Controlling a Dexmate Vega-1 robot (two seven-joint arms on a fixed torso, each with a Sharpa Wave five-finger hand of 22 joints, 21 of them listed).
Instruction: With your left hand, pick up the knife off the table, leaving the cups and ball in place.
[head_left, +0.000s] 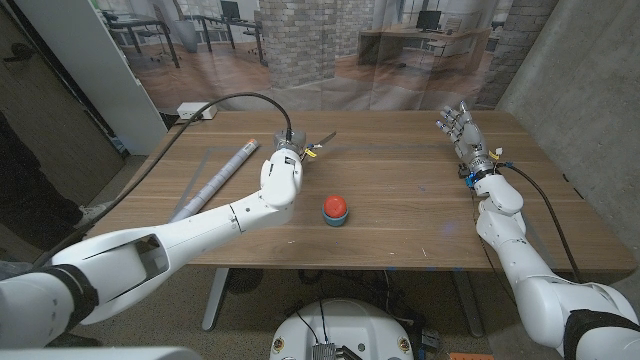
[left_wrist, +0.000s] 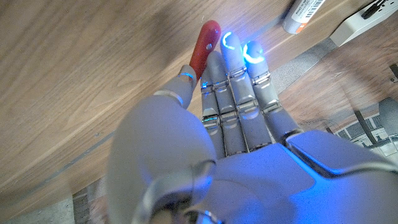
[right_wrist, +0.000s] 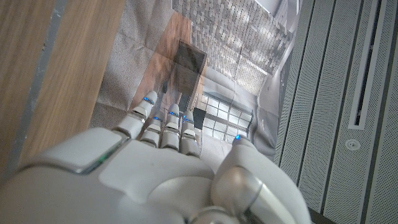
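Note:
The knife (head_left: 322, 141) is held in my left hand above the far middle of the table, its thin blade pointing away to the right. Its red handle (left_wrist: 204, 42) shows in the left wrist view between my left hand's thumb and its straight fingers (left_wrist: 231, 74). My left hand (head_left: 284, 152) has closed on the handle and is gripping it. A small red round thing on a bluish base (head_left: 336, 208) stands at the table's middle, well clear of that hand. My right hand (head_left: 462, 126) is raised at the far right, fingers spread, holding nothing.
A grey rolled tube (head_left: 236, 160) with a barcode label (left_wrist: 306, 11) lies left of my left hand on the table, by a strip of grey tape (head_left: 200, 190). A white power strip (head_left: 193, 112) sits at the far left corner, my left arm's black cable arching over the table.

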